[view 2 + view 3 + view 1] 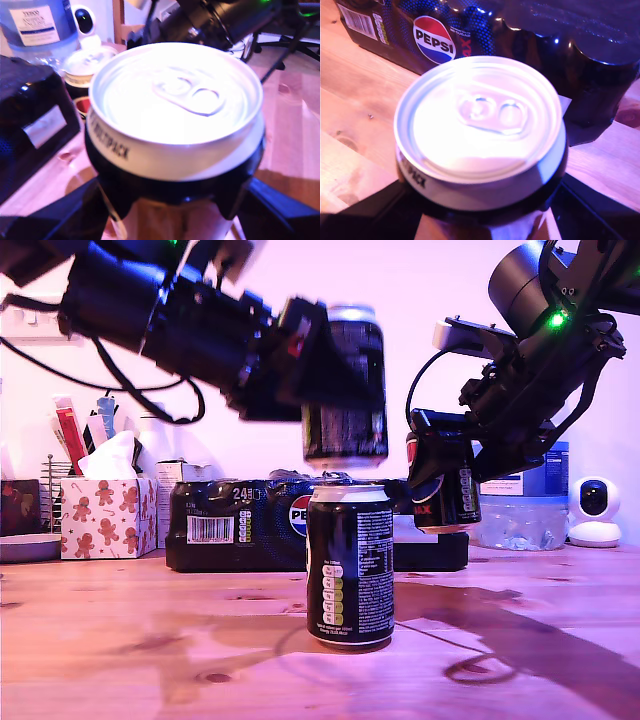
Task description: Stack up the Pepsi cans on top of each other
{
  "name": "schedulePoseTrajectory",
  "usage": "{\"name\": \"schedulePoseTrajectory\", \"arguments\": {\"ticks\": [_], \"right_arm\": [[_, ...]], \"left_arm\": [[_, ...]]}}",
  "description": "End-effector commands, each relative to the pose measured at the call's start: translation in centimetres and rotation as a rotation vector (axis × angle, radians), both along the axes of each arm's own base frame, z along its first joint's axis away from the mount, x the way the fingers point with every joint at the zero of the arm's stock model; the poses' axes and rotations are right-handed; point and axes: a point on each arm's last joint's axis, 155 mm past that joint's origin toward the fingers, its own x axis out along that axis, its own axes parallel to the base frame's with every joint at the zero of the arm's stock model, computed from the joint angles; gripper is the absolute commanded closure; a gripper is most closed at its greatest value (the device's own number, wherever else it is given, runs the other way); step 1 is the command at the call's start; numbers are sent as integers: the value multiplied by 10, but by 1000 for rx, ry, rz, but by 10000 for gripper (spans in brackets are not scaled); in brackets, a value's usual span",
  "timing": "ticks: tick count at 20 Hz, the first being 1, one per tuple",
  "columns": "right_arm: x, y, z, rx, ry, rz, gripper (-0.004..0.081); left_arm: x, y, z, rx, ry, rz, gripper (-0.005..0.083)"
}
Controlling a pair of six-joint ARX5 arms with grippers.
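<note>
My first gripper squeezes the high Pepsi can and my second gripper squeezes the Pepsi can on the exterior view's right, each by its hard, smooth, slippery sides, which I think would dent easily.

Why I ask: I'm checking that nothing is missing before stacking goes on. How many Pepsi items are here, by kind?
Single Pepsi cans: 3 (standing can on the table, raised can held above it, third can held at the exterior view's right)
Shrink-wrapped Pepsi pack: 1
Total: 4
</note>
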Motion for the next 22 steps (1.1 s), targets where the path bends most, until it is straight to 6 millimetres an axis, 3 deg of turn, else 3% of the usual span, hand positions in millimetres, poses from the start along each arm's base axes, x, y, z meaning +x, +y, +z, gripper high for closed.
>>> {"name": "schedulePoseTrajectory", "arguments": {"ticks": [1,5,14,20,22], "right_arm": [[5,-3,23,17,-67,-6,350],[7,-4,25,22,-78,-8,350],[7,-4,31,27,-91,-7,350],[0,-5,71,54,-168,-1,350],[-4,-6,82,60,-185,-1,350]], "left_arm": [[3,-9,18,-33,-42,-15,364],[1,-7,7,8,-34,-21,363],[7,-4,5,21,-53,5,361],[12,-9,-25,49,-12,2,361],[13,-11,-22,36,-17,0,361]]}}
